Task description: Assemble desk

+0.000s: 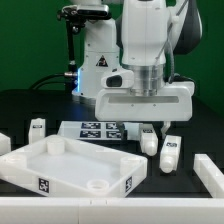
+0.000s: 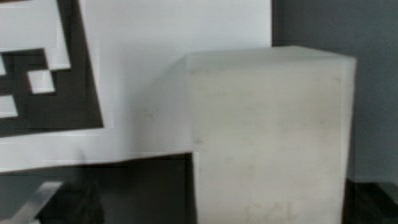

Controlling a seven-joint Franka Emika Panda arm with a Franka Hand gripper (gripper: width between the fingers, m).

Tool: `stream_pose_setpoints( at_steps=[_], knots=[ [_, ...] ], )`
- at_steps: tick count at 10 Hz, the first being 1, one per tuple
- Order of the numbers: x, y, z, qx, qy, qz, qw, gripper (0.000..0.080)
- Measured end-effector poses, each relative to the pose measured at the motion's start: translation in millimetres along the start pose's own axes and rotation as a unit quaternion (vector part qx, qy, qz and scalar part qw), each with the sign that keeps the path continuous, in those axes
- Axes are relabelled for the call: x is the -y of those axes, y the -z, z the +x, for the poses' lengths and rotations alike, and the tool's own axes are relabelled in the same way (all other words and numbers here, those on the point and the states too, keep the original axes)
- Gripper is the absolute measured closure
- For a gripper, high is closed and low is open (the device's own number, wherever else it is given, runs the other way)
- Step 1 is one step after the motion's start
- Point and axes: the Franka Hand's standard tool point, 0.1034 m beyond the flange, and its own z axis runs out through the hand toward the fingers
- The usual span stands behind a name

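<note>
Hovering low over the black table, the arm has its jaws down on either side of a white leg lying flat beside the marker board. You cannot tell from either view how wide the jaws stand, or whether they touch that leg. A second leg lies just to the exterior view's right. The desk top lies in front, round corner sockets showing. Wrist view: the leg close up, the marker board beside it.
</note>
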Motion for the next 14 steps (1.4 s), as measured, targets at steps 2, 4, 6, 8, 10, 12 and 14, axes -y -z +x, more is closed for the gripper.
stream_pose_setpoints(
  at_steps=[2,4,6,8,10,12,14],
  knots=[
    [5.8,10.6,-4.6,0.031,0.0,0.007,0.999,0.0151],
    [9.7,67.3,11.4,0.059,-0.009,0.03,0.998,0.0151],
    [11.3,108.4,33.1,0.079,-0.013,0.044,0.996,0.0151],
    [12.4,108.9,39.3,0.077,-0.015,0.045,0.996,0.0151],
    [15.7,104.8,38.2,0.077,-0.033,0.041,0.996,0.0151],
    [38.6,81.5,51.4,0.084,-0.073,0.032,0.993,0.0151],
    [48.2,56.5,67.2,0.066,-0.088,0.027,0.994,0.0151]
  ],
)
